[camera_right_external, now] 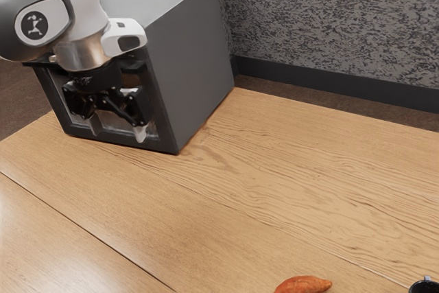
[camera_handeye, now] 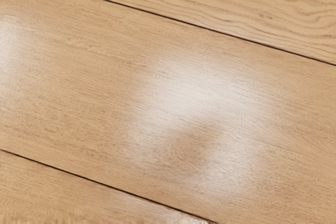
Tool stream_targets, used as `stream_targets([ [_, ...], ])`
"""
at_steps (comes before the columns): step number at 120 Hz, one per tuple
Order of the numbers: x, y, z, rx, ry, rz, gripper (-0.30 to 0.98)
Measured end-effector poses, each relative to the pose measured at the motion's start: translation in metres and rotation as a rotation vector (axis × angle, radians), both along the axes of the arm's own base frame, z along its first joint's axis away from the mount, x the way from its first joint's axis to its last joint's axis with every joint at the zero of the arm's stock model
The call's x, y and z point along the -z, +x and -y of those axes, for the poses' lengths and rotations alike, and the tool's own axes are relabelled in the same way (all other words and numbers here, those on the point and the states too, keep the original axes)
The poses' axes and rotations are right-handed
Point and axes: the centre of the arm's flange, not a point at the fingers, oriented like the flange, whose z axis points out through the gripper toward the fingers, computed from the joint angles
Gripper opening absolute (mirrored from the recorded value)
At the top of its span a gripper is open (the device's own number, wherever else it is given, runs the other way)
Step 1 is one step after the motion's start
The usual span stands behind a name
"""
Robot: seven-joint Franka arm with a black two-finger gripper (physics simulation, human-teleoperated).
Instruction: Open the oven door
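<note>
The black gripper (camera_right_external: 117, 128) hangs in front of the oven's front face in the exterior view, pointing down, its fingers spread apart with nothing visible between them. Behind it stands the oven (camera_right_external: 192, 60), a dark grey box at the exterior view's upper left. Its framed front is partly covered by the hand, so I cannot tell how the door stands, and I make out no handle. I cannot tell whether the gripper touches the front.
Wooden tabletop (camera_right_external: 274, 176) extends around the oven, and shows with glare in the wrist view (camera_handeye: 79, 77). An orange sweet potato (camera_right_external: 304, 285) and a dark cup (camera_right_external: 424, 286) are at the exterior view's lower edge. A speckled wall (camera_right_external: 329, 18) rises behind.
</note>
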Motion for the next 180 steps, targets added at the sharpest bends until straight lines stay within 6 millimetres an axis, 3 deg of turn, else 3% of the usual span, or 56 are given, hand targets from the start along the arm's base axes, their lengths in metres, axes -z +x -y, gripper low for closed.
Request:
stream_targets([
  [10, 0.000, -0.014, -0.012, -0.120, 0.016, -0.008, 0.68],
  [18, 0.016, -0.053, -0.035, -0.236, 0.053, -0.012, 0.68],
  [21, 0.023, -0.073, -0.059, -0.309, 0.062, -0.003, 0.68],
  [26, 0.031, -0.101, -0.117, -0.467, 0.061, 0.025, 0.68],
  [32, 0.026, -0.124, -0.173, -0.630, 0.057, 0.098, 0.68],
  [36, 0.017, -0.130, -0.207, -0.729, 0.041, 0.162, 0.68],
  [42, 0.019, -0.130, -0.250, -0.853, -0.012, 0.241, 0.68],
  [47, 0.015, -0.131, -0.271, -0.921, -0.049, 0.323, 0.69],
  [58, -0.006, -0.100, -0.252, -0.949, -0.073, 0.469, 0.69],
  [66, -0.013, -0.088, -0.245, -0.978, -0.121, 0.542, 0.68],
  [76, -0.014, -0.079, -0.253, -1.050, -0.184, 0.618, 0.68],
  [85, -0.006, -0.059, -0.268, -1.093, -0.226, 0.667, 0.68],
  [95, -0.014, -0.039, -0.275, -1.110, -0.260, 0.744, 0.69],
  [112, -0.024, -0.035, -0.282, -1.174, -0.311, 0.836, 0.68],
  [154, 0.001, 0.000, -0.315, -1.287, -0.363, 0.872, 0.68],
  [180, 0.009, 0.010, -0.315, -1.299, -0.339, 0.874, 0.68],
])
